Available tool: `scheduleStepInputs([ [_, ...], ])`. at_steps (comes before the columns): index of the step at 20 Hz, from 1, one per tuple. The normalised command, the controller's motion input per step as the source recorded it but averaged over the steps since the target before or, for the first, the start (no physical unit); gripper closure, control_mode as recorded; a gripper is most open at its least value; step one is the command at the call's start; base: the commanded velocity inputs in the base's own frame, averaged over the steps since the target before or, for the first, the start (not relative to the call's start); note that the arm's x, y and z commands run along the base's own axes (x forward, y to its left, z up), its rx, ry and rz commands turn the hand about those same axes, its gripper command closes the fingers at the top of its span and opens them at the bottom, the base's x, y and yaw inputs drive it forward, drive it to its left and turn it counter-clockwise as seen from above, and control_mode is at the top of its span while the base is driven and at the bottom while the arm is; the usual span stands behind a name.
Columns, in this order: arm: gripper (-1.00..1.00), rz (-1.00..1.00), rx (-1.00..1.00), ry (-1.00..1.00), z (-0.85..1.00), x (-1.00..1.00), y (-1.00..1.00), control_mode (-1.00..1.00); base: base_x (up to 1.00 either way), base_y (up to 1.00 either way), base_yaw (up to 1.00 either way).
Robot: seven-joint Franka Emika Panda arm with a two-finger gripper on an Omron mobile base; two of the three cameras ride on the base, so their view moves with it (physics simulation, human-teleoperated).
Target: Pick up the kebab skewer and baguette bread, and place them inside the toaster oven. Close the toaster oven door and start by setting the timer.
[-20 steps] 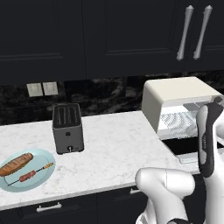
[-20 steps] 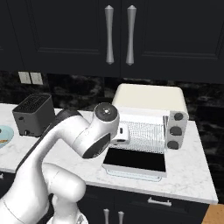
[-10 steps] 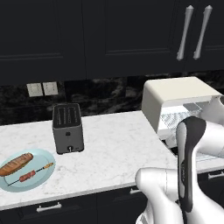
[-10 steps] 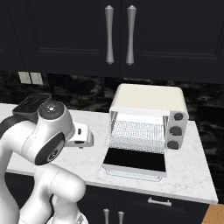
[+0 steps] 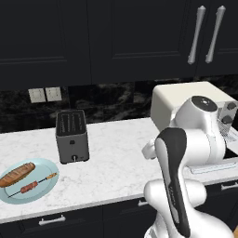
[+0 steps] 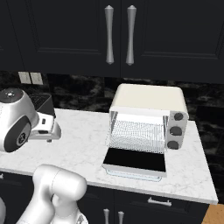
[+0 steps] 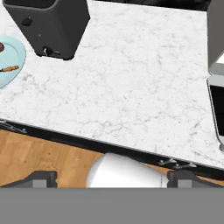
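Lower left, a pale blue plate (image 5: 28, 197) holds the baguette bread (image 5: 17, 174) and kebab skewer (image 5: 32, 186); beside it a dark toaster (image 5: 71, 135); the gripper (image 7: 111, 177) is spread wide, empty.

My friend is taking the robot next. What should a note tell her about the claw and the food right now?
Claw: open and holding nothing, looking down over the counter edge.
Kebab skewer and baguette bread: both on the pale blue plate, left of the dark slot toaster, untouched.
Toaster oven: at the right end of the counter, its door folded down open, wire rack bare.
Done: oven is open.
Left: pick up skewer and bread, put them in the oven, close the door, set the timer knob.
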Motion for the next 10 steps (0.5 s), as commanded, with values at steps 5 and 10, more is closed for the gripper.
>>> scheduleStepInputs([
  [5,-1.00,0.04,0.00,0.00,0.00,-0.13,1.00,-1.00,0.00,0.00,0.00],
  [10,-1.00,0.03,0.00,-0.02,-0.01,-0.22,1.00,-1.00,0.00,0.00,0.00],
])
